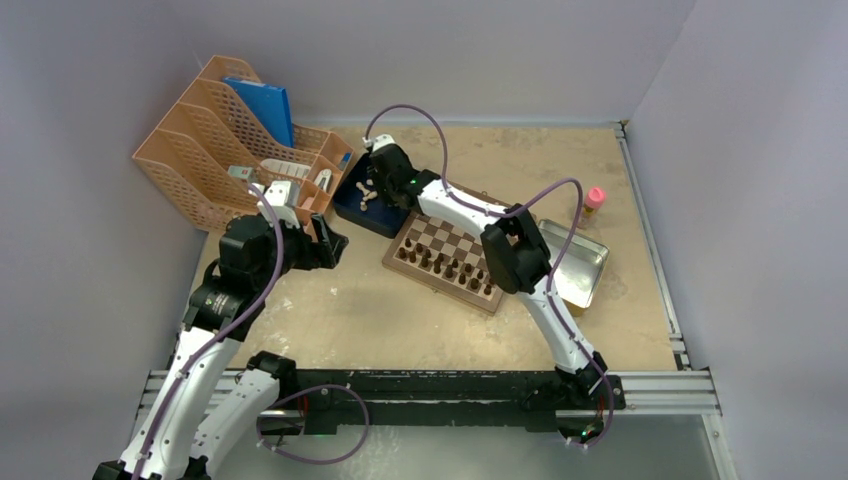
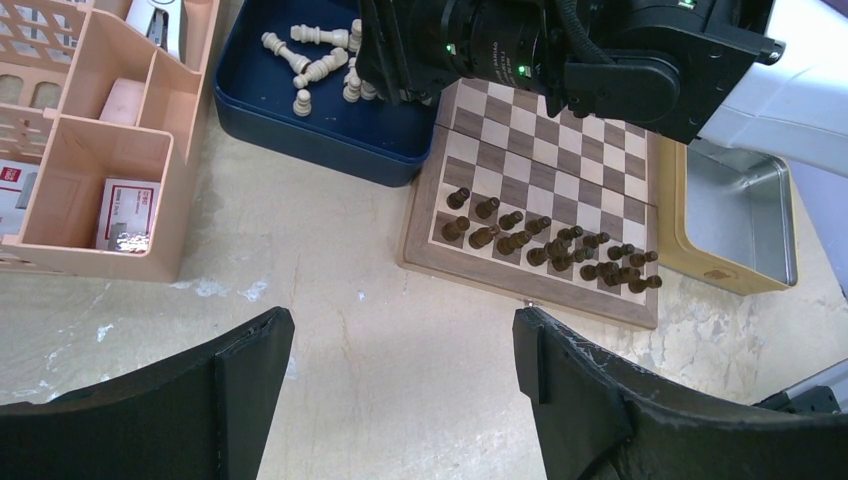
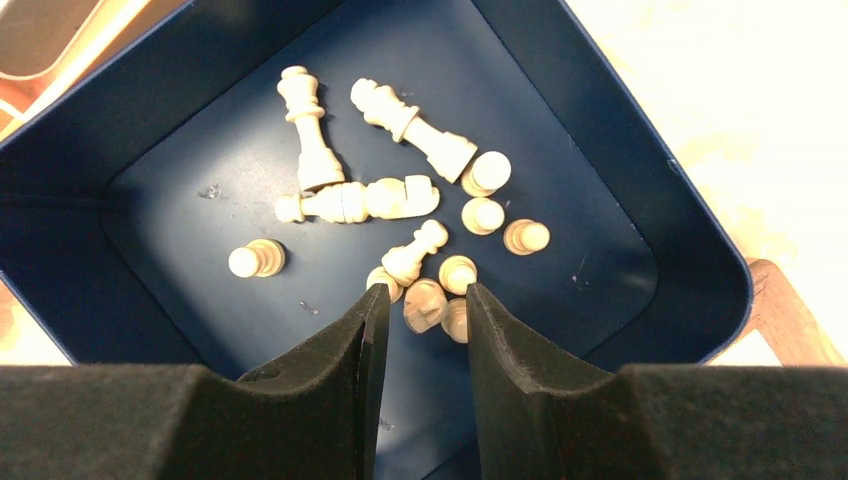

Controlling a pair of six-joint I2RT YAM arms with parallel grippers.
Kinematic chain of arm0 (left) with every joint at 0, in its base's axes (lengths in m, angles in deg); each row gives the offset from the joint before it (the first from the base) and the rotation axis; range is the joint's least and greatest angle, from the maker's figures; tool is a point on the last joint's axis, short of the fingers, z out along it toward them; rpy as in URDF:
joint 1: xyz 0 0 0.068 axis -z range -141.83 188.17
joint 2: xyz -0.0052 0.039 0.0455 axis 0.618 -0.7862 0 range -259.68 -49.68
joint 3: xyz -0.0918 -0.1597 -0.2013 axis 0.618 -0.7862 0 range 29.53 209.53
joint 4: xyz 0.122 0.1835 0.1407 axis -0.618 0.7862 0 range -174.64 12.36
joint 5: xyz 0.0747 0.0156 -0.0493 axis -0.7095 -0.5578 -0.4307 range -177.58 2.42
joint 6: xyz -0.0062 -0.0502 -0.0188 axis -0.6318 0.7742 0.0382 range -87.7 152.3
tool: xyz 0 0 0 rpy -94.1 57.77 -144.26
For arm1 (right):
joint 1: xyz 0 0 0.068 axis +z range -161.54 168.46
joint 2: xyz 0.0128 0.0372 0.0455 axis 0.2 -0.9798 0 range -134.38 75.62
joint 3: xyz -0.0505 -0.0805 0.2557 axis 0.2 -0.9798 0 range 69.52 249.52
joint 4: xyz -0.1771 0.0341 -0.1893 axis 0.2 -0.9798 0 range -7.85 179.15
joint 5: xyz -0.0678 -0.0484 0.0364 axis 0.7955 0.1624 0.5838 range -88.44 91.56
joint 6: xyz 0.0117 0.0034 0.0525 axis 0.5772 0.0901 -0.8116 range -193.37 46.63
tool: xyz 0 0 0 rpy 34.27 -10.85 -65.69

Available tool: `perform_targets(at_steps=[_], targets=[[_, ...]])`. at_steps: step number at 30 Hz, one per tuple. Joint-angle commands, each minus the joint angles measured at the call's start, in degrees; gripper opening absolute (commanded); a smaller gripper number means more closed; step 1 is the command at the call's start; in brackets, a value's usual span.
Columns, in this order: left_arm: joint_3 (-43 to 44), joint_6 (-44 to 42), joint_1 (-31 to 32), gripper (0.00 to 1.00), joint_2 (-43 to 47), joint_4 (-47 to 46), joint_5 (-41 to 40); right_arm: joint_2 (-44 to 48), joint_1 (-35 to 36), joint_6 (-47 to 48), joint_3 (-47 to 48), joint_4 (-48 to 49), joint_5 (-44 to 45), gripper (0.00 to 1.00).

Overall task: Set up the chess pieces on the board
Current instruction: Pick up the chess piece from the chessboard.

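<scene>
A scuffed beige table [image 1: 380, 320] is filling the workspace, with pale grey walls closing it in on three sides. The arm bases are sitting at the near edge.

Nearest, at about 9 o'clock from the board [image 2: 590, 165], the left gripper [image 2: 400, 330] is hovering above bare tabletop. Its two fingers are standing wide apart with nothing between them.

The board is lying flat near the table's centre, turned slightly off square. Dark brown chess pieces [image 2: 555, 245] are standing upright in two rows along its near side. At 3 o'clock from the board, and just beside it, a yellow-rimmed metal tin [image 2: 735, 215] is sitting open.

At about 10 o'clock from the board, touching its far corner, a dark blue tray [image 3: 600, 120] is holding the chess pieces [image 3: 400, 195]. These light ones are lying in a loose cluster on the tray floor. The taller ones are tipped on their sides and several small ones are standing upright.

The right arm is reaching across the board, and the right gripper [image 3: 424, 292] is pointing down into this tray. Its fingers are standing only narrowly apart. One small light piece is lying in the gap at their tips, but whether they are clamping it cannot be told.

Farther off, at 9 o'clock from the tray, a peach mesh desk organizer [image 2: 95, 170] is holding a blue folder [image 1: 262, 105]. At 1 o'clock from the tin, a pink-capped bottle [image 1: 593, 203] is standing upright.
</scene>
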Motion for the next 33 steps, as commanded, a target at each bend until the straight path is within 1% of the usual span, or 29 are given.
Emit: perform_targets(at_steps=[1, 10, 20, 26, 33], targets=[[0.02, 0.31, 0.23, 0.81, 0.75, -1.48, -0.50, 5.27, -0.56, -1.19, 1.78, 0.87, 0.45, 0.38], [0.03, 0.23, 0.23, 0.81, 0.35, -1.64, -0.39, 3.83, -0.89, -1.26, 0.08, 0.61, 0.78, 0.35], [-0.06, 0.51, 0.23, 0.81, 0.09, -1.39, 0.03, 0.50, -1.30, -1.58, 0.80, 0.34, -3.02, 0.34], [0.09, 0.13, 0.23, 0.81, -1.16, -1.67, 1.28, -0.12, -1.26, -1.61, 0.42, -0.01, -3.43, 0.33], [-0.25, 0.46, 0.23, 0.81, -0.40, -1.97, 0.85, -0.21, -1.29, -0.96, 0.98, 0.09, -3.21, 0.24]])
